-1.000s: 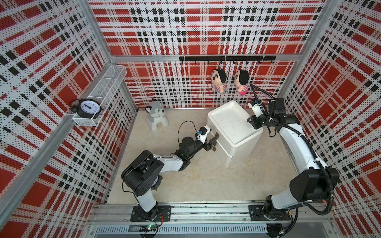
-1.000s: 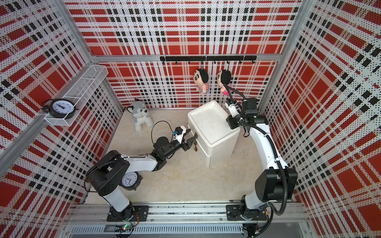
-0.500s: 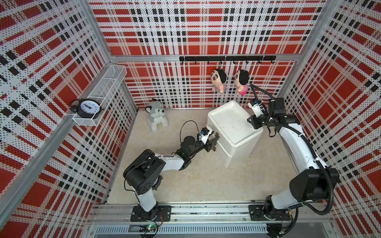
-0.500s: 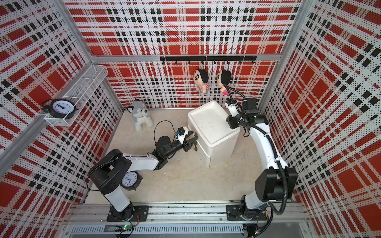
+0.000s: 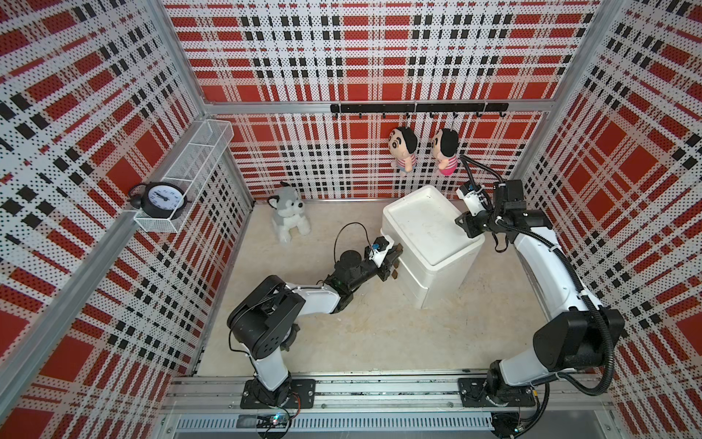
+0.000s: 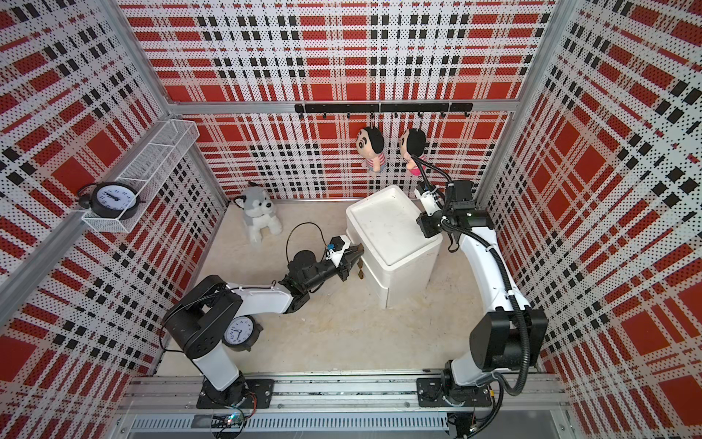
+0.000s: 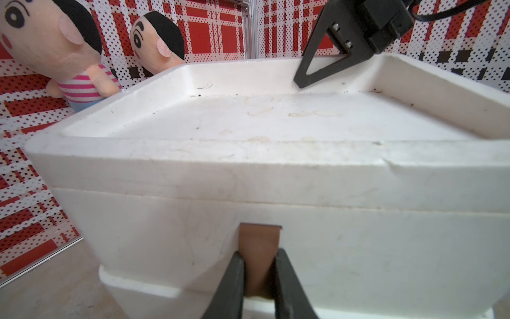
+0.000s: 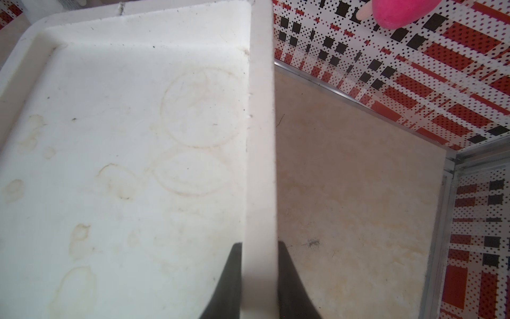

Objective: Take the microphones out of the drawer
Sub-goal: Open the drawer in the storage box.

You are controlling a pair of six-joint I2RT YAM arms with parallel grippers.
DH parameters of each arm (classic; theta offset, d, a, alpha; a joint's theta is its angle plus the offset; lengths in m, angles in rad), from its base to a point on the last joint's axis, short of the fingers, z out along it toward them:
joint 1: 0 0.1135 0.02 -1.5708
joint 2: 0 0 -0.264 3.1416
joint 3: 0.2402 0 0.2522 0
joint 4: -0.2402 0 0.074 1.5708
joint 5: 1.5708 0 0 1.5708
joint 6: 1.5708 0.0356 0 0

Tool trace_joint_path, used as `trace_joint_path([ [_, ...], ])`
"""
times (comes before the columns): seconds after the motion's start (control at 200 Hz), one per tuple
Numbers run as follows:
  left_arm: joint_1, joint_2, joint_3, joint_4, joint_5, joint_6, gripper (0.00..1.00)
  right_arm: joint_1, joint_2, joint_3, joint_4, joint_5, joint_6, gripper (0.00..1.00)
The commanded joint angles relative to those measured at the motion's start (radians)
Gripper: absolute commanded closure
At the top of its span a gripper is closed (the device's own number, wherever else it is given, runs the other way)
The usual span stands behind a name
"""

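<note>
The drawer unit [image 5: 429,235] is a white foam box with its drawers closed; the microphone is hidden. In the left wrist view my left gripper [image 7: 259,255] is shut on the brown tab handle [image 7: 259,240] of the upper drawer front [image 7: 165,234], a finger on each side. In both top views the left gripper [image 5: 397,254] [image 6: 359,254] sits against the box's front. My right gripper [image 8: 259,245] [image 5: 461,224] is shut on the raised rim [image 8: 260,138] of the box's top, at its far right side.
A second brown tab [image 5: 395,274] hangs on the lower drawer. A husky plush [image 5: 287,216] sits at the back left of the floor. Two dolls [image 5: 402,148] hang on the back wall. One clock [image 5: 161,195] stands on the wall shelf, another clock [image 6: 239,331] by the left arm's base.
My left gripper's fingers have closed onto the brown tab. The right arm has not moved.
</note>
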State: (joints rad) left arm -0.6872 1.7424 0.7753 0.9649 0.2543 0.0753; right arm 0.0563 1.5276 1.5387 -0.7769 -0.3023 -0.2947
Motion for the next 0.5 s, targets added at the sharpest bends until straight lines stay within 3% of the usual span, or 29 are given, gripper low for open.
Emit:
trace_joint_path([
  [0.0,-0.003,0.01,0.036,-0.023,-0.031,0.009,0.84,0.033,-0.009,0.039,0.041,-0.06,-0.043,1.0],
  [0.195,0.006,-0.007,0.025,-0.025,-0.046,-0.009,1.0,0.034,-0.031,0.021,0.093,0.004,0.0,1.0],
  [0.496,0.037,-0.063,-0.036,-0.025,-0.076,-0.05,1.0,0.033,-0.058,0.015,0.141,0.137,0.037,1.0],
])
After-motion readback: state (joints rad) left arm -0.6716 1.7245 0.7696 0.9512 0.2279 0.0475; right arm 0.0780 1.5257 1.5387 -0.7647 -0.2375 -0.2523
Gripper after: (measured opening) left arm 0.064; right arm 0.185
